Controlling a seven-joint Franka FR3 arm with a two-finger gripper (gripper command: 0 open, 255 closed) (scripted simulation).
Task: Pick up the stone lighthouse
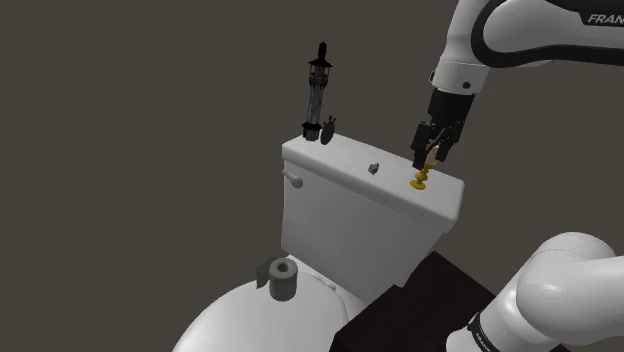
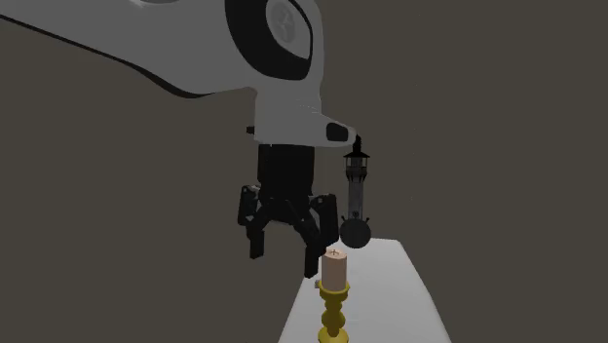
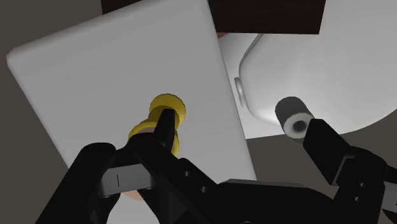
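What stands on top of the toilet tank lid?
A dark lighthouse, a dark round object beside it, a small grey piece and a gold candlestick. In the shoulder view the open end effector hides its top.

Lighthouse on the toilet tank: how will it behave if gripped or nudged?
The lighthouse is tall and slim, standing near one end of the tank lid, so a sideways nudge would probably tip it off. It looks rigid, so it likely won't flex when gripped. Its thin top may be fragile.
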